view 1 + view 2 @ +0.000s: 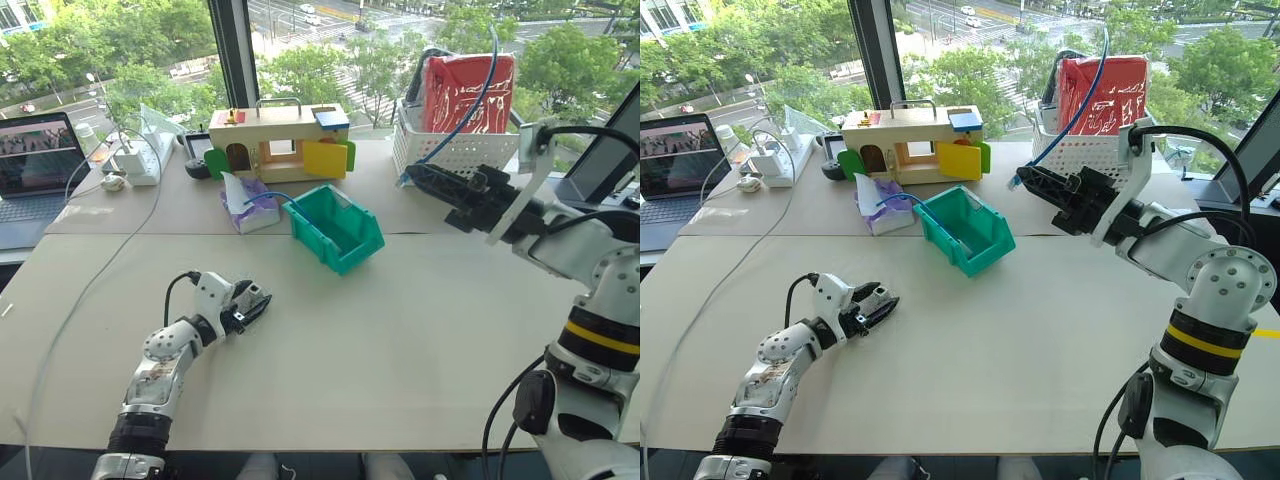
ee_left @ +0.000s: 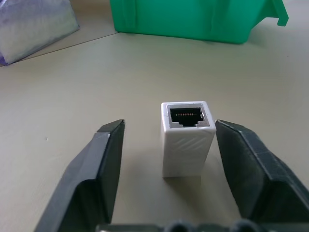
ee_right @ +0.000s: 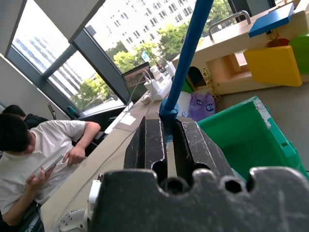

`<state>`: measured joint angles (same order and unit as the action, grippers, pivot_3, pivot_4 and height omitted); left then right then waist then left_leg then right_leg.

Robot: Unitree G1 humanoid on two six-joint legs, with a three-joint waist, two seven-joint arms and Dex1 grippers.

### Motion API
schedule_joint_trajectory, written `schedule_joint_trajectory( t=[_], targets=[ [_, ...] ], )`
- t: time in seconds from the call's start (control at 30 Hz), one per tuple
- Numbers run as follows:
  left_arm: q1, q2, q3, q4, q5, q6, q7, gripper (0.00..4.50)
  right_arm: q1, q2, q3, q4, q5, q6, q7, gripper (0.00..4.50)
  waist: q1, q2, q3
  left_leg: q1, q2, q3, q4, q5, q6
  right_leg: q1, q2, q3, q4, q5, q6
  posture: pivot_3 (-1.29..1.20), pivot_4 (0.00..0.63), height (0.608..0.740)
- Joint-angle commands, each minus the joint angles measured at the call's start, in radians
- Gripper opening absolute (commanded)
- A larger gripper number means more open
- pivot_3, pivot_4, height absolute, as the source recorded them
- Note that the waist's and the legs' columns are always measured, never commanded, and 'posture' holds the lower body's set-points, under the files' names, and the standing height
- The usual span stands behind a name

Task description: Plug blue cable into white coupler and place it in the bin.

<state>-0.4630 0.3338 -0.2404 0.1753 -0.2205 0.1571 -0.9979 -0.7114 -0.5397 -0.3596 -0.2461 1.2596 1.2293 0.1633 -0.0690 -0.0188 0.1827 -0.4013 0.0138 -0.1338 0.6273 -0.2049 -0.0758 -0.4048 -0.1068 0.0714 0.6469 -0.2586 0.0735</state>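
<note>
So nearest to the robot, the left gripper [image 1: 256, 302] sits low over the table [image 1: 400, 330] with the white coupler [image 2: 187, 137] between its fingers [image 2: 104, 169]. In the left wrist view the coupler stands between the two pads with its dark socket facing up; there's a visible gap on one side and the other pad sits just beside it, so I'd call that a narrow bracket around it, and I can't tell if it's actually pinched yet. That orientation makes sense though: socket pointing up means a plug can come straight in. Higher up on the right, the right gripper [image 1: 1025, 182] is clamped tight on the blue cable [image 3: 186, 58] right by its end, and the rest of the cable arcs up and back over the white lattice basket [image 1: 455, 150]. Holding it that close to the plug probably keeps the tip stiff for insertion. Between the two and a bit further back sits the bin [image 1: 335, 228], its cut-away side away from the tissue pack [image 1: 245, 205], a blue cable running into it. Behind that there's a wooden toy house [image 1: 280, 140], and a laptop [image 1: 35, 165] at the far left.
</note>
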Motion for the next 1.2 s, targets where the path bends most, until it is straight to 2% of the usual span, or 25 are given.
schedule_joint_trajectory(
  t=[0.03, 0.27, 0.47, 0.57, 0.7, 0.9, 1.2],
  targets=[
    [-0.045, -0.044, -0.093, -0.057, 0.033, 0.055, -0.018, 0.67, 0.063, -0.035, 0.02, -0.119, -0.032, -0.029, -0.016, 0.0, 0.002, 0.0, 0.0, 0.0, 0.0, 0.0, 0.0, 0.0, 0.0, 0.0, 0.0, 0.0, 0.0, 0.0, 0.0, 0.0, 0.15, 0.74],
    [-0.08, -0.086, -0.19, -0.002, 0.132, 0.088, 0.018, 0.67, 0.232, -0.021, 0.019, -0.284, -0.035, -0.041, -0.127, 0.0, 0.003, 0.0, 0.0, 0.0, 0.0, 0.0, 0.0, 0.0, 0.0, 0.0, 0.0, 0.0, 0.0, 0.0, 0.0, 0.0, 0.15, 0.74],
    [-0.104, -0.089, -0.244, -0.012, 0.212, 0.204, 0.068, 0.67, 0.422, 0.036, 0.108, -0.443, -0.065, -0.059, -0.233, 0.0, 0.01, 0.0, 0.0, 0.002, 0.0, 0.0, 0.001, 0.0, 0.0, 0.003, 0.0, 0.0, -0.001, 0.0, 0.001, 0.0, 0.15, 0.74],
    [-0.125, -0.077, -0.277, -0.02, 0.249, 0.215, 0.062, 0.67, 0.533, 0.141, 0.121, -0.482, -0.118, -0.121, -0.352, 0.0, 0.018, -0.002, -0.003, 0.002, 0.0, 0.0, 0.001, 0.0, 0.0, 0.004, 0.0, 0.0, -0.001, -0.001, 0.003, 0.0, 0.15, 0.74],
    [-0.137, -0.082, -0.286, -0.017, 0.253, 0.24, 0.058, 0.67, 0.632, 0.237, 0.159, -0.527, -0.179, -0.191, -0.411, 0.0, 0.021, -0.001, -0.004, 0.003, 0.0, 0.0, 0.001, 0.0, 0.0, 0.004, 0.0, 0.001, -0.001, -0.003, 0.007, 0.0, 0.15, 0.74],
    [-0.138, -0.096, -0.289, -0.016, 0.249, 0.26, 0.061, 0.67, 0.707, 0.239, 0.216, -0.526, -0.311, -0.259, -0.379, 0.0, 0.024, -0.001, -0.005, 0.004, 0.0, 0.0, 0.001, 0.0, 0.0, 0.005, 0.0, 0.0, -0.001, -0.004, 0.008, 0.0, 0.15, 0.74],
    [-0.124, -0.132, -0.251, -0.019, 0.215, 0.313, 0.092, 0.67, 0.745, 0.269, 0.216, -0.511, -0.315, -0.299, -0.353, 0.0, 0.026, -0.001, -0.005, 0.012, 0.0, 0.0, -0.001, 0.0, 0.0, 0.014, 0.0, 0.0, -0.005, -0.004, 0.009, 0.0, 0.15, 0.74]
  ],
)
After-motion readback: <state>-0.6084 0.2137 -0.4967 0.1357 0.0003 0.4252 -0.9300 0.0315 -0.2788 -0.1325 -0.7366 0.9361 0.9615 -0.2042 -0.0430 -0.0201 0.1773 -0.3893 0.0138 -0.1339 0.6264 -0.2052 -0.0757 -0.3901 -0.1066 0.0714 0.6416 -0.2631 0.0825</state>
